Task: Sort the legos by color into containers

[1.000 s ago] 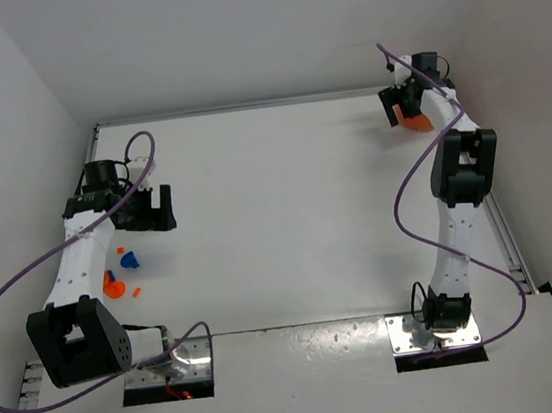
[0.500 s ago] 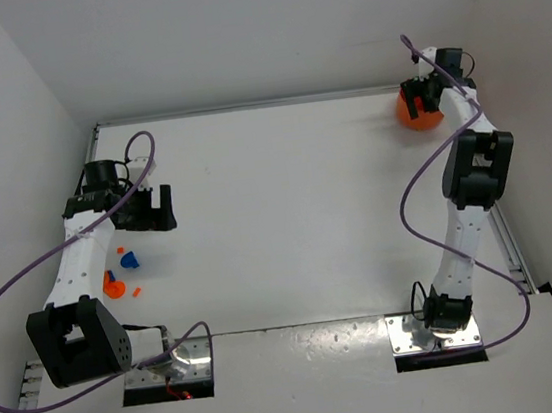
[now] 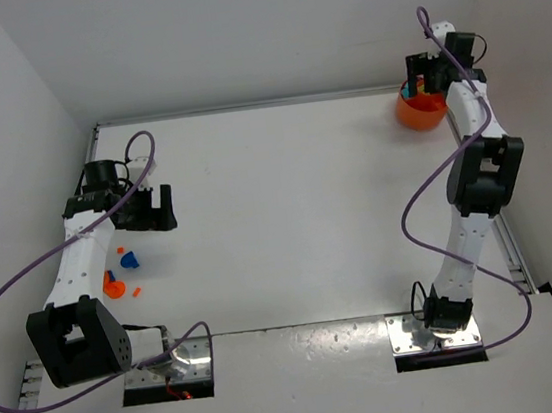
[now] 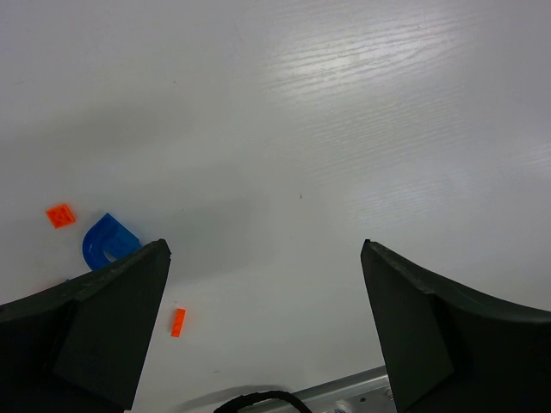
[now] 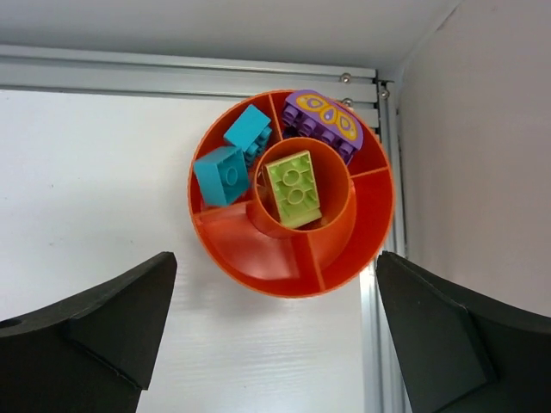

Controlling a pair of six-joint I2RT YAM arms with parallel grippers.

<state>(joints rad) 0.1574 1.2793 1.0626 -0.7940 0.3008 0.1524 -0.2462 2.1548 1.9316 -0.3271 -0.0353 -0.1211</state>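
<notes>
Right arm has swung deeper into the far right corner over the last second. The right gripper (image 3: 423, 76) was over the orange tub (image 3: 416, 117) and is now over its far part, so more of the tub shows. Left arm hasn't budged.

Top view: I see the tub standing on the table (image 3: 287, 215) in the far right corner, near the back edge. The left gripper (image 3: 160, 209) hovers over the table's left side, spread wide with nothing in it. Loose legos lie beside the left forearm: a blue brick (image 3: 129, 257) and an orange lump (image 3: 112, 285), plus orange specks too small to make out from here.

Left wrist view: both fingers (image 4: 95, 327) are wide apart with mostly bare table between them. The blue brick reads as an arch here, peeking out just past the left-hand finger. A small orange square (image 4: 60, 215) lies near it and an orange sliver (image 4: 177, 322) lies closer to the camera.

Right wrist view: the fingers (image 5: 95, 335) are spread and released, with the tub below and between them, untouched. It has a centre cup and divider walls around it. A lime-green brick (image 5: 293, 188) sits in the centre cup. A cyan brick (image 5: 222, 175) and a second cyan brick (image 5: 249, 131) share the upper-left compartment. A purple brick (image 5: 323, 120) with yellow print sits in the next compartment, high against the rim. The tub is just beside the side rail (image 5: 370, 327).
</notes>
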